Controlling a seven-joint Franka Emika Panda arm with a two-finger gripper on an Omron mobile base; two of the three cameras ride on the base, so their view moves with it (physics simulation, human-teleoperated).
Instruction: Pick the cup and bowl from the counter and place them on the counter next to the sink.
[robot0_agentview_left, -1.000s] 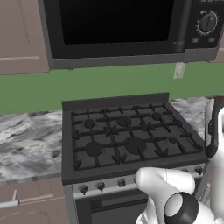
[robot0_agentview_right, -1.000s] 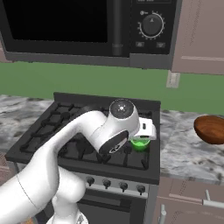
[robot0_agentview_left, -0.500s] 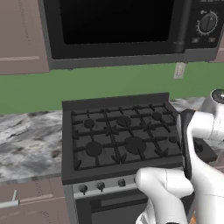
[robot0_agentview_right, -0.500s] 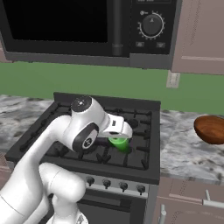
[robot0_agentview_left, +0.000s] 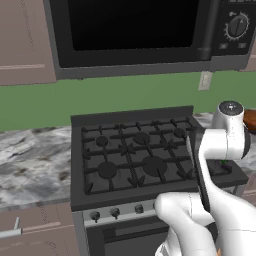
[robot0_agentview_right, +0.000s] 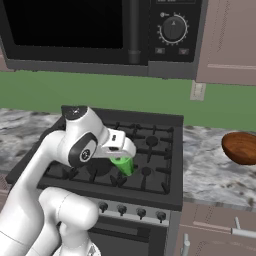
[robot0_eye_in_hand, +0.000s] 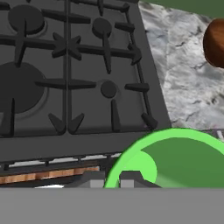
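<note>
Left base view: arm bent over the right edge of the stove (robot0_agentview_left: 132, 155), hand turned away past the wrist, so grip not readable here. Sliver of the bowl (robot0_agentview_left: 249, 120) behind the wrist, on the counter (robot0_agentview_left: 30, 160) right of the stove.

Right base view: gripper (robot0_agentview_right: 124, 159) hanging above the stove's front burners, cup (robot0_agentview_right: 122, 165) pinched at its rim and carried clear of the grates, tilted a little. Bowl (robot0_agentview_right: 242, 147) resting on the counter (robot0_agentview_right: 205, 170) well to the right of the stove (robot0_agentview_right: 150, 150), untouched.

Hand view: cup (robot0_eye_in_hand: 175, 159) right under the camera, open mouth up, one fingertip (robot0_eye_in_hand: 131, 178) inside the rim and the other outside, jaws pressed on the wall between them. Stove (robot0_eye_in_hand: 70, 70) front edge below, counter (robot0_eye_in_hand: 183, 70) beyond its right side, bowl (robot0_eye_in_hand: 215, 41) at the far right of that counter.

Judging the handling: cup probably light and rigid, smooth-walled, so a rim pinch likely enough but prone to swing or slip if swung fast; best kept upright and moved gently. Bowl probably heavier, glossy, and too wide to span across; best taken the same way, one finger inside and one outside the rim, at the near edge, with a firm squeeze, since a one-sided hold on a wide bowl tends to tip it.
</note>
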